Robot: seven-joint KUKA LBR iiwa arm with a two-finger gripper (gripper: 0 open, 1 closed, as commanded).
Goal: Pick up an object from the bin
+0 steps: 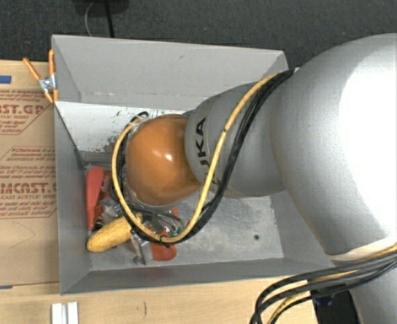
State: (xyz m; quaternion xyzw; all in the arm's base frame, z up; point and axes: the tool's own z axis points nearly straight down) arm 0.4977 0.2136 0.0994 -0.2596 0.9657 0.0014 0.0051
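Note:
My gripper [140,248] is down in the bin's front left corner, mostly hidden under the arm's orange dome. A yellow, banana-like thing [109,236] lies just left of it, close against it. A small red-orange thing [163,252] lies right beside the gripper on its right. A long red-orange tool [94,193] lies along the left wall, a little behind the yellow thing. Whether anything is held is hidden.
The arm and its dome cover the middle and right of the bin. Small dark things lie between the red tool and the dome. Bare grey floor shows at the front right and along the back wall.

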